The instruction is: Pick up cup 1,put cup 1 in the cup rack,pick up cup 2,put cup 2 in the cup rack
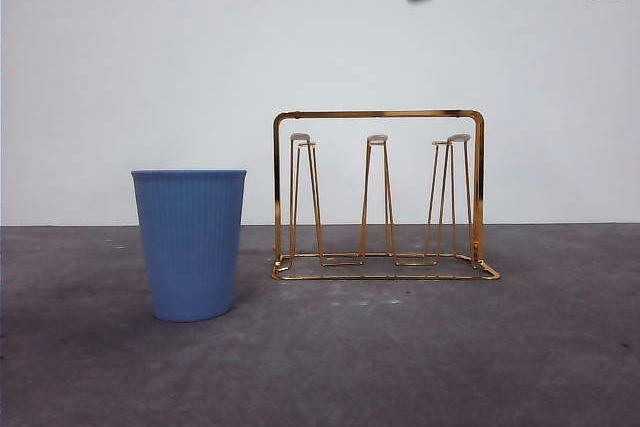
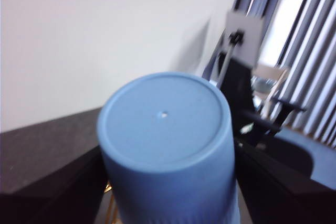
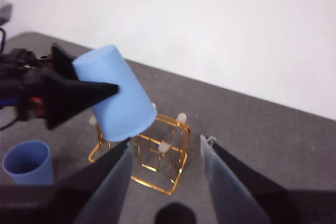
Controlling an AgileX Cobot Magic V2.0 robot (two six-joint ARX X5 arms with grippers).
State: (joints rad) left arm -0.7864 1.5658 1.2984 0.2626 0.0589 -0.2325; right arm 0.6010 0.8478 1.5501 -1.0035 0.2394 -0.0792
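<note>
Blue cup 1 (image 3: 118, 97) is held inverted and tilted above the cup rack (image 1: 378, 197), pinched by the left claw (image 3: 113, 90); in the front view only its blurred rim portion appears, cut off by the top edge. Cup 2 (image 1: 190, 243) stands upright on the bench (image 1: 400, 357) just beside the rack, whose prongs carry nothing. The right claw (image 3: 165, 169) waits part open, back from the rack.

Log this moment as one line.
left end effector: holds cup inverted above rack | second cup: on table | right end effector: open, waiting
</note>
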